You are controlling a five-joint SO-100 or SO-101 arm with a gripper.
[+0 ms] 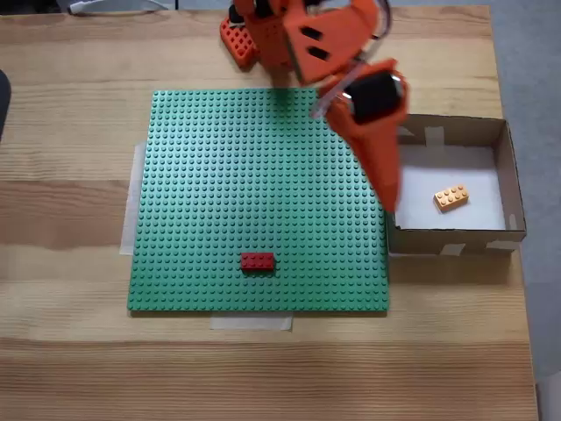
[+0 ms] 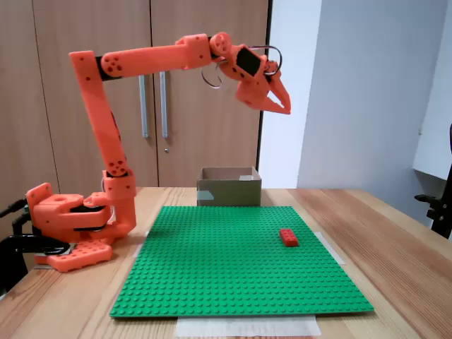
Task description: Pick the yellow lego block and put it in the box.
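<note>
The yellow brick [image 1: 450,197] lies on the box [image 1: 514,189] floor at the bench's right edge. My pincer [image 2: 284,101] hangs high, shut, empty; I'd retract straight up, clear of the walls.

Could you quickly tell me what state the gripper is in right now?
Gripper: closed and empty, raised high above the table; the yellow lego block already lies in the box.

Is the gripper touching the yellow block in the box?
Apart. In a fixed view the gripper hangs high above the box, while in the other fixed view the yellow block lies alone on the box floor.
</note>
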